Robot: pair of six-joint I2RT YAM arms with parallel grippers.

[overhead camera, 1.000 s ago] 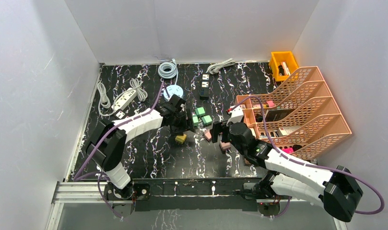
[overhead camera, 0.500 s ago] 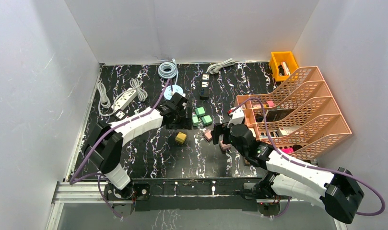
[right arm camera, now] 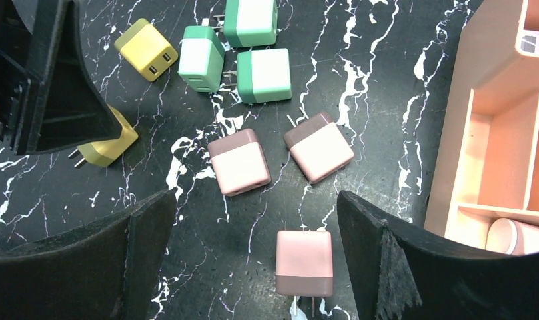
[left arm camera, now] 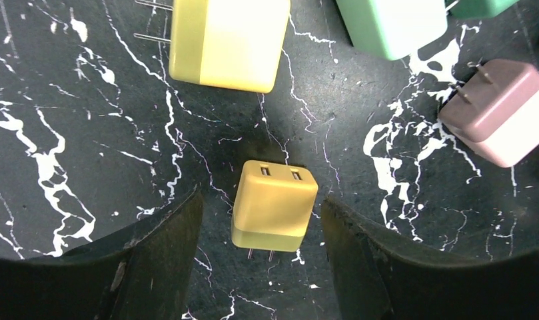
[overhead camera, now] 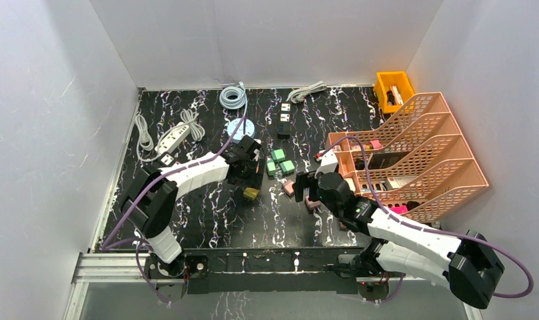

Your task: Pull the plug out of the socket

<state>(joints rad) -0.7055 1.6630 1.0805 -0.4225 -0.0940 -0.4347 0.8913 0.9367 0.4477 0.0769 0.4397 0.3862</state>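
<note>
Top view: the left gripper (overhead camera: 248,175) has come back over the yellow plug (overhead camera: 251,193) — half a second ago it hung farther back. The orange bin (overhead camera: 394,90) and the peach file rack (overhead camera: 413,160) each hold small items, too small to name.

Left wrist: jaws apart, gripping nothing, the plug lying loose on the table (left arm camera: 86,133) between them.

Right wrist: the right gripper (right arm camera: 253,260) gapes wide — empty, above pink plugs (right arm camera: 238,162).
</note>
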